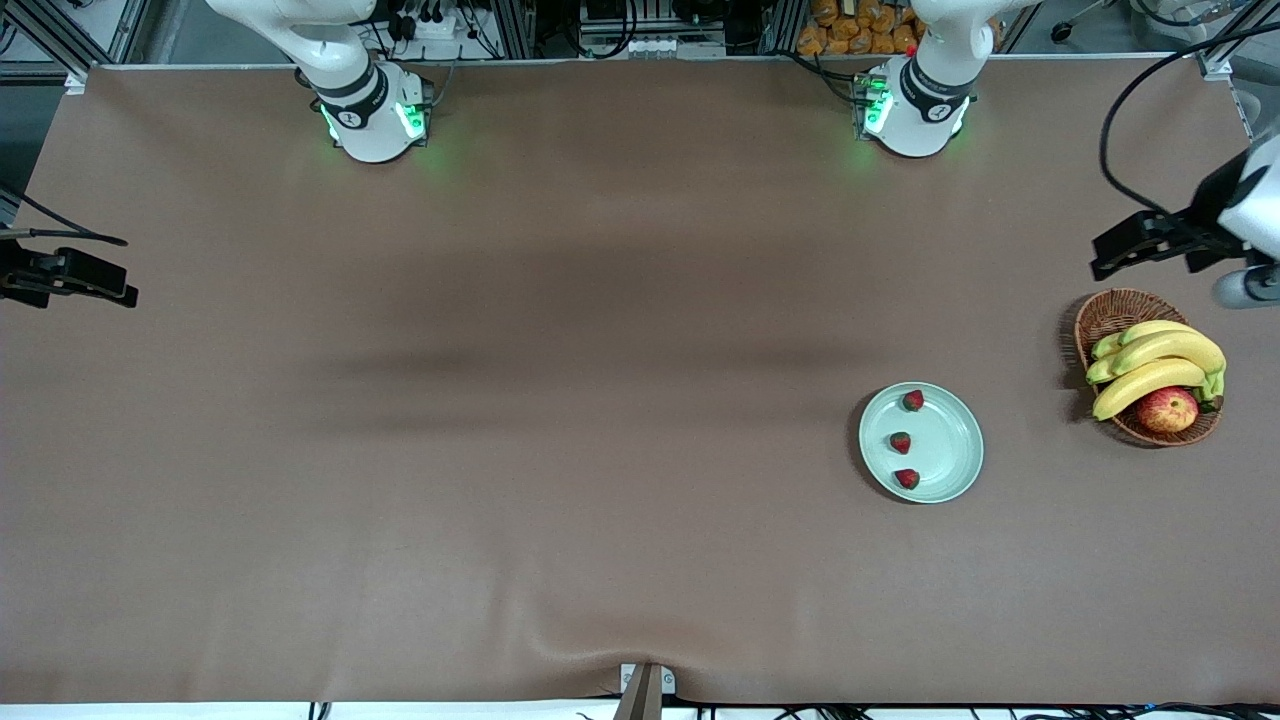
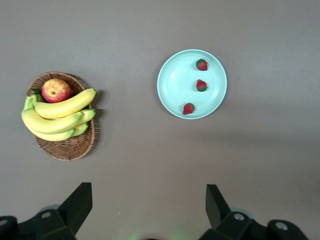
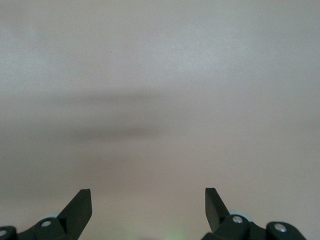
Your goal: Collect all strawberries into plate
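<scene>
Even, soft overhead light; broad faint shadow bands cross the table [image 1: 500, 500]. Green glow at both arm bases. Right wrist view looks washed-out, hazy.

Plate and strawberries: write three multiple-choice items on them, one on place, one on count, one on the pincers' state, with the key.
1. Where does the plate lie?
A. in the wicker basket
B. on the table, beside the wicker basket, nearer the front camera
C. at the right arm's end

2. How many strawberries lie on the plate?
A. one
B. two
C. three

3. How do the left pincer and right pincer stand?
A. both open and empty
B. left shut on a strawberry
C. both shut

Key: 1 B, the plate sits lower in the front view than the basket; 2 C, three red berries show on it; 3 A, each wrist view shows spread fingers holding nothing.
</scene>
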